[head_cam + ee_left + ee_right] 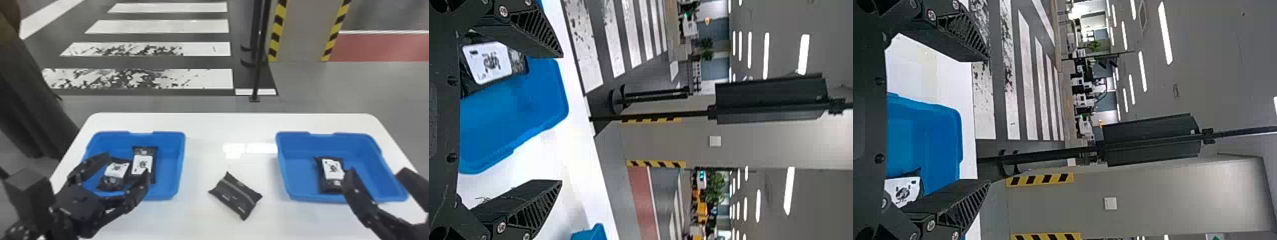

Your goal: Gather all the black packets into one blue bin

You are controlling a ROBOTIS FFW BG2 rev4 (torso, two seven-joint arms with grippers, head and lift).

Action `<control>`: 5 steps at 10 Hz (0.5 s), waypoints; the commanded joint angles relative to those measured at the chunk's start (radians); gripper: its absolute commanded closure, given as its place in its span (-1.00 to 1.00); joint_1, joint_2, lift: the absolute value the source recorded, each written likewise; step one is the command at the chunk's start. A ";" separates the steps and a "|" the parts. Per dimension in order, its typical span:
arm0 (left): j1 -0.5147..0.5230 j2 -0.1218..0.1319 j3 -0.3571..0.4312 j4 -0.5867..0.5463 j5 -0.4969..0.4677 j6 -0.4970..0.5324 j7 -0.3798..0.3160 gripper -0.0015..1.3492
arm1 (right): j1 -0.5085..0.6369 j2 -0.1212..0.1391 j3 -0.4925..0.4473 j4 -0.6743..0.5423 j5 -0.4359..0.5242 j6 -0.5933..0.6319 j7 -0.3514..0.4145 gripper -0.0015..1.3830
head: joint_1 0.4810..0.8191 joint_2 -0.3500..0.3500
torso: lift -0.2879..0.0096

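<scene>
The left blue bin (169,166) holds two black packets, one (114,174) beside the other (143,162), both with white labels. Over its near side hangs my left gripper (127,164), open and holding nothing. A third black packet (235,195) lies on the white table between the bins. In the right blue bin (300,178) is one more labelled black packet (331,175). Around that bin's near right part stands my right gripper (376,175), also open. The left wrist view has the left gripper (561,120) with a packet (491,62) behind it; the right wrist view has the right gripper (989,120).
The white table (229,127) carries both bins, set apart left and right. Beyond its far edge are a floor with painted stripes, a black post (259,63) and a pillar (303,32) with yellow-black edging. A person's dark clothing is at the far left.
</scene>
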 commanded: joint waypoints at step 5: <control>-0.431 0.158 -0.454 0.359 0.005 0.173 -0.043 -0.80 | -0.017 0.000 0.006 0.028 -0.016 -0.001 0.009 -0.78 | 0.27 -0.55 | 0.20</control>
